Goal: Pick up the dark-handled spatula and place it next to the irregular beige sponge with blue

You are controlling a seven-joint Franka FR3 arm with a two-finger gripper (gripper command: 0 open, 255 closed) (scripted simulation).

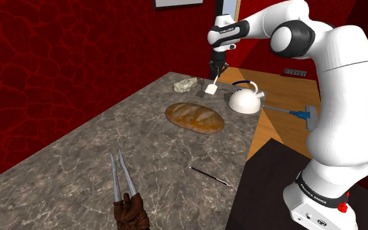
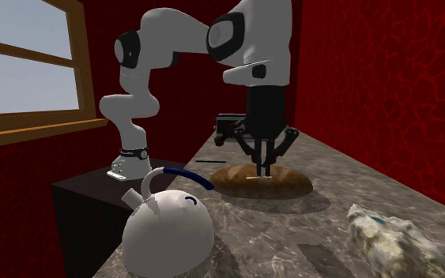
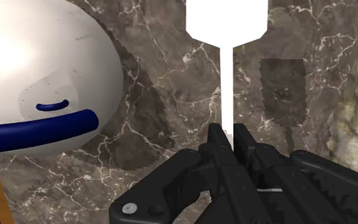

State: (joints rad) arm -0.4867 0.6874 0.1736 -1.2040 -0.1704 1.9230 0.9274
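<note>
Spatula hangs in the air over the table, white blade flat, thin white stem running level into the gripper. The fingers pinch the stem's end; the handle is hidden between them. The blade's shadow falls on the marble just beside the sponge.

In the shoulder view the spatula sits between the lumpy beige sponge on its left and the white kettle with a blue handle on its right, near both, touching neither.

Gripper points straight down at the far end of the table. The arm rises from the dark stand, bends at the elbow and reaches to the upper left, wrist turned down. In the second exterior view the gripper hangs in front of the bread loaf, with the kettle and sponge close to the camera.

The bread loaf lies mid-table. Nearer the camera are tongs with a brown grip, and a thin dark stick near the table's edge. Walls are red.
</note>
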